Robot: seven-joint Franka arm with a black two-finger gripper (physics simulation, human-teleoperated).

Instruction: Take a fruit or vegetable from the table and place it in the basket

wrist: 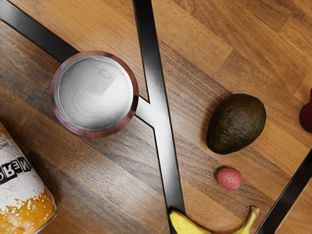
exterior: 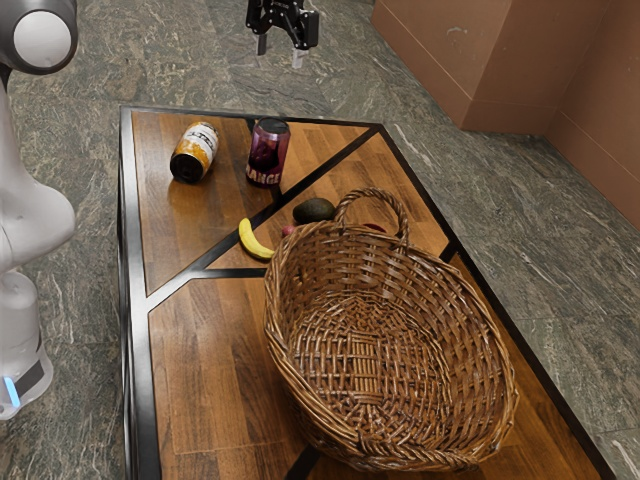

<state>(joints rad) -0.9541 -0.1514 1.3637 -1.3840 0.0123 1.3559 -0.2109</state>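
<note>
Far over on the exterior view's left, that's my arm [exterior: 35, 215], pale and upright beside the wooden table [exterior: 205, 330]. Next along, an orange-and-white can [exterior: 195, 152], lying on its side! Then comes the banana [exterior: 254, 241], bright yellow, curved, one end on a black strip in the tabletop. The purple can [exterior: 268, 155] stands upright, and here's my pincer [exterior: 280, 52], raised above the cans' end of the table, its two fingers spread wide with a gap between them. On we go: a small pink fruit [wrist: 229, 178] sits between banana and avocado [exterior: 314, 210], near both, and that avocado rests dark and plump on the wood. Behind the handle, something dark red [exterior: 374, 228], partly hidden; I can't tell what. And here's the big wicker basket [exterior: 500, 350], handle up, with banana, pink fruit and avocado all outside it on the table!
</note>
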